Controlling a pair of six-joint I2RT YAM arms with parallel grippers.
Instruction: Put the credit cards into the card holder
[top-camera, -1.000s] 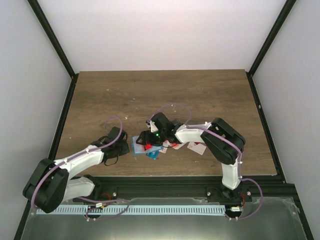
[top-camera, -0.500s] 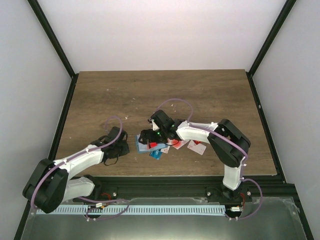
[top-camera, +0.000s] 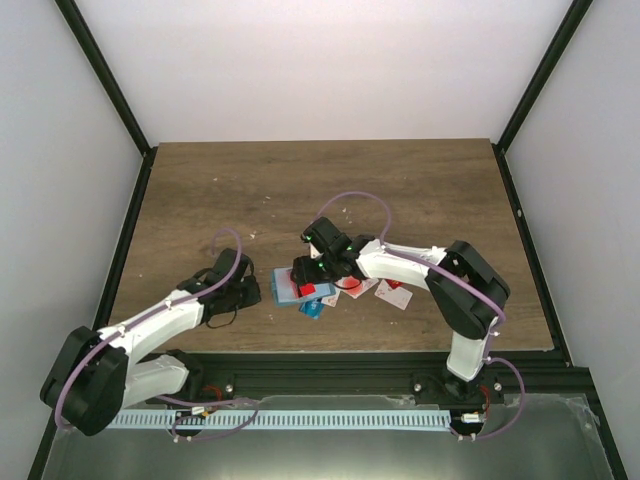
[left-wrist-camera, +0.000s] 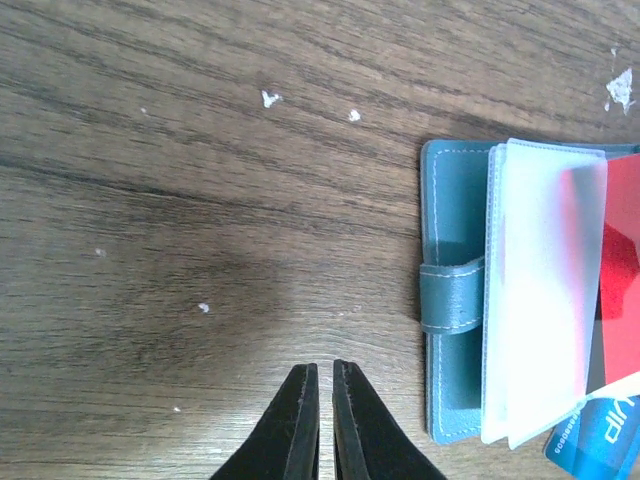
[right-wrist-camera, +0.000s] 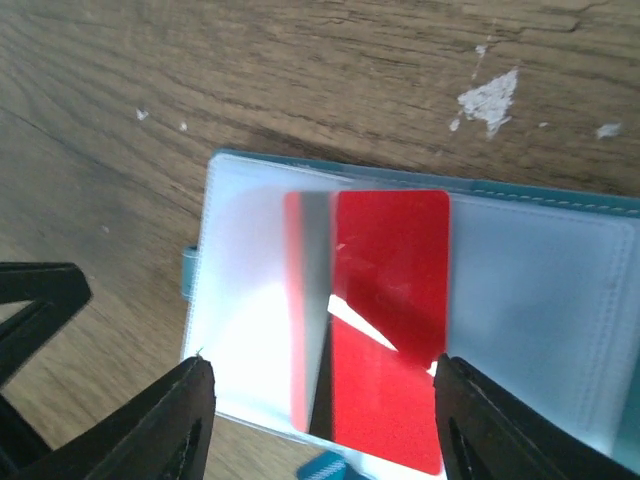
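The teal card holder (left-wrist-camera: 452, 215) lies open on the table, its clear sleeves (left-wrist-camera: 540, 300) facing up. A red credit card (right-wrist-camera: 392, 300) rests on the sleeves, its left edge tucked under a frosted pocket. My right gripper (right-wrist-camera: 322, 368) hangs open over it, one finger on each side and the left finger well off the card. My left gripper (left-wrist-camera: 322, 372) is shut and empty on bare wood, just left of the holder's strap (left-wrist-camera: 450, 297). From above, my right gripper (top-camera: 312, 274) covers the holder (top-camera: 283, 290) and my left gripper (top-camera: 240, 292) sits beside it. More credit cards (top-camera: 392, 294) lie to the right.
A blue card (top-camera: 312, 308) lies just in front of the holder, and its corner (left-wrist-camera: 600, 440) shows in the left wrist view. White flecks (right-wrist-camera: 490, 98) mark the wood beyond the holder. The table's near edge (top-camera: 330, 350) is close in front of both grippers.
The card holder and my right gripper have shifted slightly right and away. My left gripper has stayed beside the holder and closed slightly further. The right jaws narrowed slightly.
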